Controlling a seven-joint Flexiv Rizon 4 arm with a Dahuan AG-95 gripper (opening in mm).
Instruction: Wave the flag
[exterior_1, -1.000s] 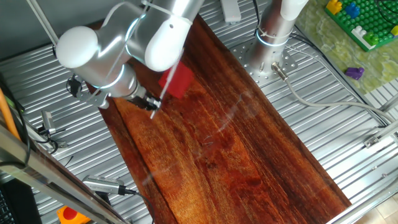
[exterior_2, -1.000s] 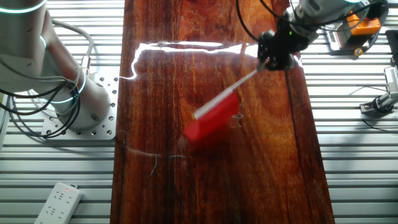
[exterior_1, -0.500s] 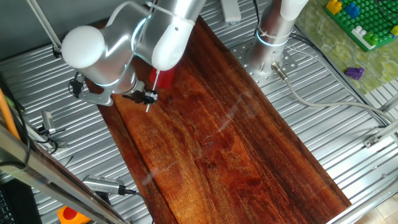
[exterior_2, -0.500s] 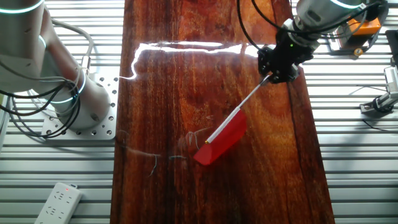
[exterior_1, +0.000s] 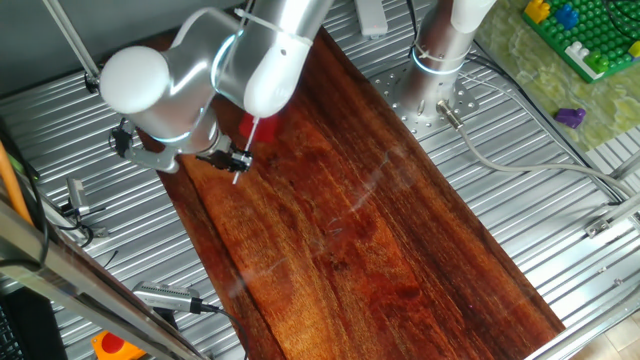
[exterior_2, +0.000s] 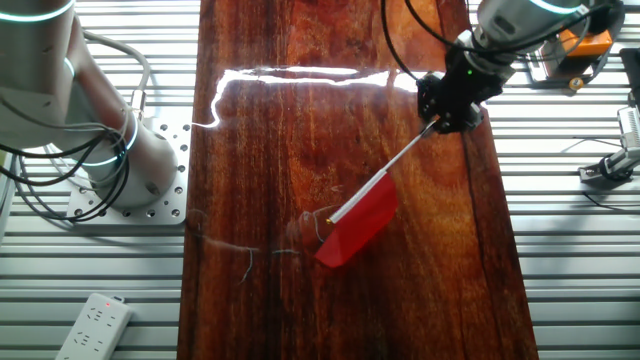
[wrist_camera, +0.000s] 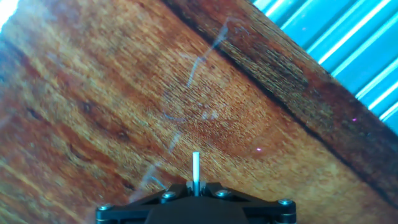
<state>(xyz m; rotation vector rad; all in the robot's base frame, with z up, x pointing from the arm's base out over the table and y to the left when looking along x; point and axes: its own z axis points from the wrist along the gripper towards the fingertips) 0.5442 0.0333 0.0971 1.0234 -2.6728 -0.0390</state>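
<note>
- In the other fixed view, the flag (exterior_2: 357, 226) is hanging over the middle of the wooden worktop (exterior_2: 260, 150), red cloth at the low left end, white stick running up and right.
- The end effector (exterior_2: 447, 112) is sitting near the worktop's right edge, clamped on the stick's upper end.
- From one fixed view, only a bit of red is peeking out behind the arm (exterior_1: 200, 70).
- Hand view is showing the stick tip poking out between closed fingers.
</note>
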